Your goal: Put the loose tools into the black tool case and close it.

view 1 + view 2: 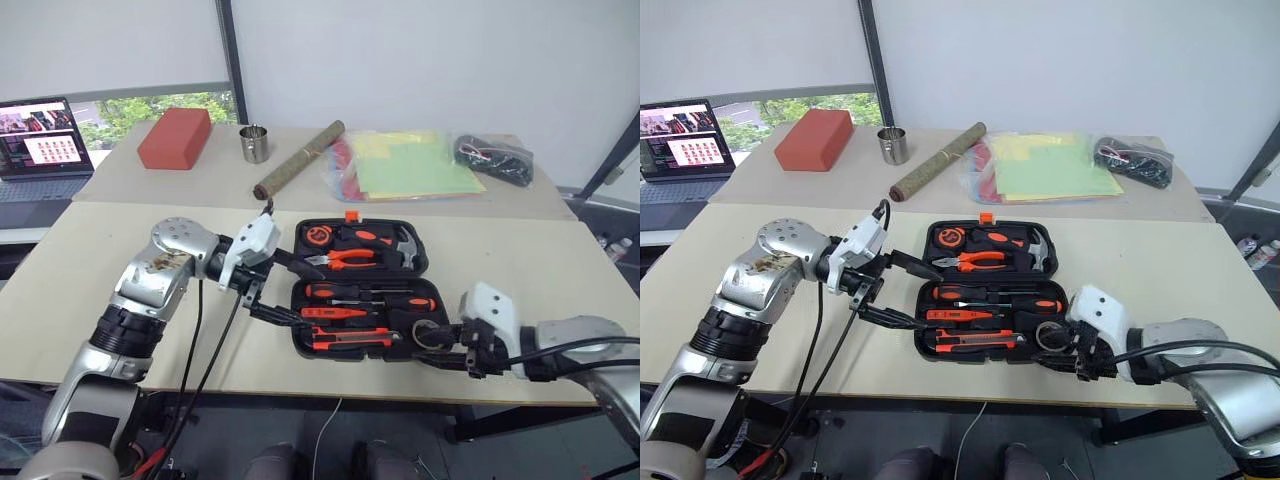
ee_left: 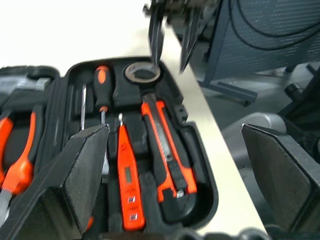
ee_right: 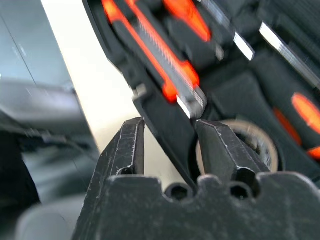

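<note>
The right end effector [image 1: 440, 352] is seen at the near right corner of the case [image 1: 425, 262], with one finger on each side of the rim and a gap left between them; whether the rim is pinched cannot be told. The left end effector [image 1: 275, 285] is spread wide and empty, hung by the left edge of the case. The case lies open in the middle of the desk [image 1: 90, 260]. The knife [image 1: 345, 338], the tester [image 1: 338, 312] and a screwdriver [image 1: 370, 292] are laid in the near half, and no loose tool is seen on the desk. The shell is judged to be stiff plastic, bumpy and not slippery, and light enough for one arm. The far half with the pliers [image 1: 345, 260] is best taken at its back edge, near the orange latch [image 1: 351, 215], and folded over. Whether each tool is pressed fully into its slot is hard to make out. The second screwdriver is not clearly told apart. The hinge is not hidden by the tools.
</note>
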Robot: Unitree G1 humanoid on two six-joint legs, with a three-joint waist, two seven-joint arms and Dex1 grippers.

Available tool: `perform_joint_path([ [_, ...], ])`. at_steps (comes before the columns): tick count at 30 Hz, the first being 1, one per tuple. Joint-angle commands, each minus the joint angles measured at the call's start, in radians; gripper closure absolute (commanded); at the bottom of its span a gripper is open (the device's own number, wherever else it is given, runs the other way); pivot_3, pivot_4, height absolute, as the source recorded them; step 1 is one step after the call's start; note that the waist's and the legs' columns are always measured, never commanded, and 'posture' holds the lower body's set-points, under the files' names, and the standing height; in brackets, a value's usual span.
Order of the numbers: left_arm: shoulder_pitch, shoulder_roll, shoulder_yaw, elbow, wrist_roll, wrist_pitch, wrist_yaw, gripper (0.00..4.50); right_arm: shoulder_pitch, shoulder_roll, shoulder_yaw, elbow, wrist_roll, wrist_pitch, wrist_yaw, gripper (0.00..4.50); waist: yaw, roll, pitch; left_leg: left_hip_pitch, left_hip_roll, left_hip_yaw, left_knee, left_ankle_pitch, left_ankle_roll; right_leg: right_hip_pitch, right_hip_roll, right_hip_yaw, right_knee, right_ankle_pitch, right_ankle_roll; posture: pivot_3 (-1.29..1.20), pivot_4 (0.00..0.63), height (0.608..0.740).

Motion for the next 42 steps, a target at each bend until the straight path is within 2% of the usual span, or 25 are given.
perform_joint_path([
  [1, 0.020, 0.047, 0.061, 0.035, 0.016, 0.008, 0.056, 0.25, -0.051, -0.003, -0.082, 0.124, -0.030, -0.025, -0.049, 2.75, 0.000, 0.000, 0.000, 0.000, 0.000, 0.000, 0.000, 0.000, 0.000, 0.000, 0.000, 0.000, 0.000, 0.000, 0.000, 0.00, 0.150, 0.736],
  [3, 0.043, 0.067, 0.066, 0.105, 0.061, -0.048, 0.087, 0.68, -0.092, -0.002, -0.078, 0.230, -0.069, -0.061, -0.067, 3.20, -0.002, 0.000, 0.000, 0.000, 0.000, 0.000, 0.000, 0.000, 0.000, 0.000, 0.000, 0.000, 0.000, 0.000, 0.000, 0.00, 0.150, 0.736],
  [6, 0.065, 0.074, 0.047, 0.190, 0.130, -0.130, 0.126, 1.92, -0.140, -0.011, -0.017, 0.373, -0.160, -0.157, -0.066, 4.28, -0.003, 0.000, 0.000, 0.000, 0.000, 0.000, 0.000, 0.000, 0.000, 0.000, 0.000, 0.000, 0.000, 0.000, 0.000, 0.00, 0.150, 0.736],
  [7, 0.067, 0.066, 0.035, 0.218, 0.153, -0.153, 0.139, 2.39, -0.166, -0.005, 0.014, 0.432, -0.196, -0.194, -0.064, 4.50, -0.003, 0.000, 0.000, 0.000, 0.000, 0.000, -0.001, 0.000, 0.000, -0.001, 0.000, 0.000, 0.000, 0.000, 0.000, 0.00, 0.150, 0.736],
  [8, 0.065, 0.058, 0.027, 0.240, 0.169, -0.169, 0.145, 2.81, -0.187, 0.002, 0.035, 0.475, -0.220, -0.220, -0.059, 4.50, -0.004, 0.000, 0.000, -0.001, 0.000, 0.001, -0.001, 0.001, 0.001, -0.001, 0.000, 0.000, 0.001, 0.000, 0.000, 0.00, 0.150, 0.736],
  [9, 0.064, 0.038, 0.016, 0.263, 0.184, -0.182, 0.160, 3.03, -0.212, 0.012, 0.070, 0.528, -0.256, -0.259, -0.056, 4.50, -0.003, 0.000, 0.000, -0.001, 0.000, 0.001, -0.001, 0.001, 0.002, -0.002, 0.000, 0.000, 0.000, 0.000, 0.000, 0.00, 0.150, 0.736],
  [12, 0.060, -0.015, -0.007, 0.306, 0.208, -0.200, 0.176, 4.30, -0.261, 0.034, 0.150, 0.628, -0.333, -0.354, -0.034, 4.50, -0.004, 0.000, 0.000, -0.002, -0.001, 0.001, -0.001, 0.001, 0.002, -0.002, 0.000, 0.000, 0.000, 0.000, 0.000, 0.00, 0.150, 0.736],
  [13, 0.057, -0.044, -0.020, 0.314, 0.210, -0.194, 0.173, 4.42, -0.287, 0.053, 0.189, 0.649, -0.355, -0.384, -0.016, 4.50, -0.004, 0.000, 0.000, -0.002, -0.001, 0.001, -0.001, 0.001, 0.002, -0.002, 0.000, 0.000, 0.001, 0.000, 0.000, 0.00, 0.150, 0.736],
  [18, 0.035, -0.099, -0.043, 0.296, 0.192, -0.131, 0.124, 4.42, -0.332, 0.098, 0.270, 0.618, -0.360, -0.450, 0.105, 4.50, -0.011, 0.000, 0.001, -0.002, -0.001, 0.002, -0.001, 0.001, 0.002, -0.003, 0.001, -0.001, 0.001, 0.000, 0.000, 0.00, 0.150, 0.736],
  [25, 0.085, -0.019, -0.040, 0.168, 0.129, -0.045, -0.023, 4.42, -0.203, 0.035, 0.250, 0.417, -0.280, -0.399, 0.263, 4.50, -0.011, 0.001, 0.001, -0.005, 0.000, 0.002, -0.001, 0.001, 0.002, -0.006, 0.001, -0.001, 0.001, 0.000, 0.000, 0.00, 0.150, 0.736],
  [35, 0.207, 0.087, -0.028, 0.034, 0.139, -0.040, -0.046, 4.42, -0.004, 0.026, 0.170, 0.275, -0.292, -0.388, 0.209, 4.50, -0.010, 0.001, 0.001, -0.004, 0.000, 0.001, -0.001, 0.001, 0.001, -0.006, 0.000, -0.001, 0.001, 0.000, 0.000, 0.00, 0.150, 0.736],
  [37, 0.224, 0.111, -0.027, 0.051, 0.160, -0.048, -0.036, 4.42, 0.030, 0.023, 0.152, 0.271, -0.311, -0.390, 0.184, 4.50, -0.010, 0.001, 0.001, -0.004, 0.000, 0.001, -0.001, 0.000, 0.000, -0.006, 0.000, -0.001, 0.001, 0.000, 0.000, 0.00, 0.150, 0.736],
  [41, 0.227, 0.152, -0.001, 0.197, 0.205, -0.089, 0.018, 4.42, 0.081, 0.005, 0.066, 0.325, -0.340, -0.358, 0.100, 4.50, -0.008, 0.001, 0.001, -0.003, 0.000, 0.001, -0.001, 0.000, -0.001, -0.005, 0.000, 0.000, 0.002, 0.000, 0.000, 0.00, 0.150, 0.736],
  [42, 0.212, 0.155, 0.009, 0.247, 0.212, -0.085, 0.038, 4.19, 0.089, -0.001, 0.032, 0.330, -0.319, -0.332, 0.096, 4.21, -0.007, 0.001, 0.001, -0.003, 0.000, 0.002, -0.001, 0.000, -0.001, -0.005, -0.001, 0.000, 0.002, 0.000, 0.000, 0.00, 0.150, 0.736],
])
